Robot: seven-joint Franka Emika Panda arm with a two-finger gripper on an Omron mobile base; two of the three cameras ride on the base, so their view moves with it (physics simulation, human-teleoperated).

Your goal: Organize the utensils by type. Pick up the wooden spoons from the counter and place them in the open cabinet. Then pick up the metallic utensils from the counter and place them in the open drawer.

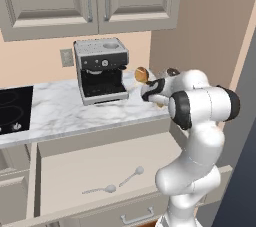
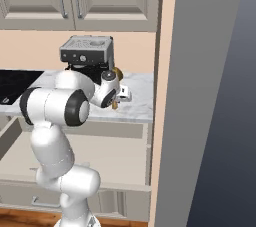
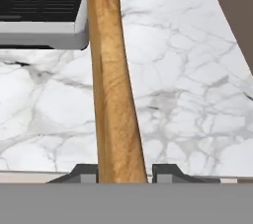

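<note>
Presently catalogued: wooden spoon [image 3: 114,90], judged light, stiff, smooth-grained, clasped at its handle by the jaws of the gripper [image 3: 122,172], held above the bench [image 3: 188,85] right of the coffee machine [image 1: 101,70].

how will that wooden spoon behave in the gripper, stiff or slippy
The wooden spoon is probably stiff: its handle runs straight between the fingertips. Likely light. Its long, smooth handle, gripped at one spot by the gripper, might pivot or slide.

Wooden spoon [image 3: 113,94] matt, grained; counter [image 3: 188,70] glossy veined marble.
</note>
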